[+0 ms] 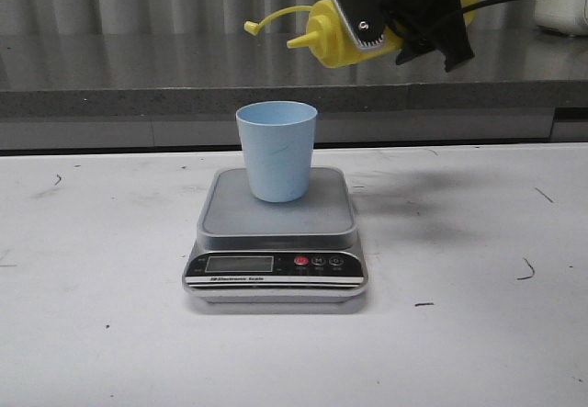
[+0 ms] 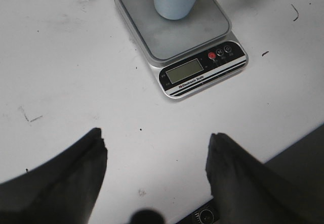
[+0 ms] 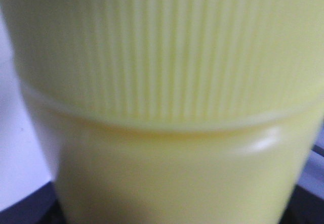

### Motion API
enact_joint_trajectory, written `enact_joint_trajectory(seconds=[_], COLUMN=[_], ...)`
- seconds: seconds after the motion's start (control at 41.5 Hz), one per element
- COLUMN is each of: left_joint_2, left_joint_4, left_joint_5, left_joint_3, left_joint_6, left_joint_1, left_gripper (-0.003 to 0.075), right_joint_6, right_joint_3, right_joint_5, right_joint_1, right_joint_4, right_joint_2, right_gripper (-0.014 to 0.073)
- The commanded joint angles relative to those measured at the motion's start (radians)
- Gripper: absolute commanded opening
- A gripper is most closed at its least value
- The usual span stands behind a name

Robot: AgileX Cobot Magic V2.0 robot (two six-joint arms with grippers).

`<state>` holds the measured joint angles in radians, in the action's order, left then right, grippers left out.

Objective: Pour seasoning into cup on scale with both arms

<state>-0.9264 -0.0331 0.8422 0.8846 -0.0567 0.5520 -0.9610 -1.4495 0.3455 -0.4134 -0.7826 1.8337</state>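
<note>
Front view, seasoning bottle: up in the air goes the yellow seasoning bottle (image 1: 342, 38), tipped nearly flat, cone nozzle pointing left with its tethered cap (image 1: 251, 27) dangling out beyond the tip
Front view, right gripper: the black right gripper (image 1: 390, 21) is clamped around the bottle's body, high above and behind the scale, to the right of the cup
Front view, cup: the pale blue cup (image 1: 277, 150) stands upright on the grey platform, toward its back edge; what shows of the inside wall is plain blue, the bottom can't be seen from here
Front view, scale: the silver scale (image 1: 276, 242) sits flat on the white table (image 1: 92, 333), black front panel facing us, red button (image 1: 301, 262) beside the display, digits unreadable
Left wrist view, left gripper: the left gripper (image 2: 157, 155) hangs high over bare table, its two dark fingers (image 2: 76, 173) spread wide with nothing between them
Left wrist view, scale and cup: the scale lies well apart from those fingers, the cup's upper part cut off by the frame edge, contents not visible
Right wrist view, bottle: the screen is filled by blurry yellow, ribbed collar above smooth body, pressed right up to the lens; contents can't be told
</note>
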Motion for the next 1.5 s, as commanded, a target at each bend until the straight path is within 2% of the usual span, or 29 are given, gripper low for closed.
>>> enact_joint_trajectory(seconds=[0.0,0.169,0.314,0.458,0.699,0.844,0.941,1.037,1.158,1.471], left_joint_2=[0.010,0.010,0.010,0.010,0.010,0.010,0.010,0.010,0.010,0.010], left_joint_4=[-0.011,-0.011,-0.011,-0.011,-0.011,-0.011,-0.011,-0.011,-0.011,-0.011], left_joint_5=[-0.063,-0.063,-0.063,-0.063,-0.063,-0.063,-0.063,-0.063,-0.063,-0.063], left_joint_3=[0.028,0.028,0.028,0.028,0.028,0.028,0.028,0.028,0.028,0.028], left_joint_6=[0.000,0.000,0.000,0.000,0.000,0.000,0.000,0.000,0.000,0.000], left_joint_1=[0.010,0.010,0.010,0.010,0.010,0.010,0.010,0.010,0.010,0.010], left_gripper=[0.0418,0.0418,0.0418,0.0418,0.0418,0.0418,0.0418,0.0418,0.0418,0.0418], right_joint_6=[0.002,0.027,0.139,0.386,0.911,1.066,1.183,1.277,1.330,1.366], right_joint_3=[-0.043,-0.043,-0.043,-0.043,-0.043,-0.043,-0.030,0.016,0.124,0.513], right_joint_5=[-0.047,-0.047,-0.047,-0.039,0.021,0.145,0.167,0.109,-0.022,-0.500], right_joint_1=[0.000,0.000,0.000,0.000,0.000,0.012,0.038,0.083,0.143,0.288], right_joint_4=[-0.051,-0.051,-0.050,-0.043,-0.043,-0.037,0.000,0.054,0.113,0.250], right_joint_2=[-0.058,-0.058,-0.058,-0.058,-0.074,-0.101,-0.129,-0.178,-0.250,-0.398], right_gripper=[0.0309,0.0309,0.0309,0.0309,0.0309,0.0309,0.0309,0.0309,0.0309,0.0309])
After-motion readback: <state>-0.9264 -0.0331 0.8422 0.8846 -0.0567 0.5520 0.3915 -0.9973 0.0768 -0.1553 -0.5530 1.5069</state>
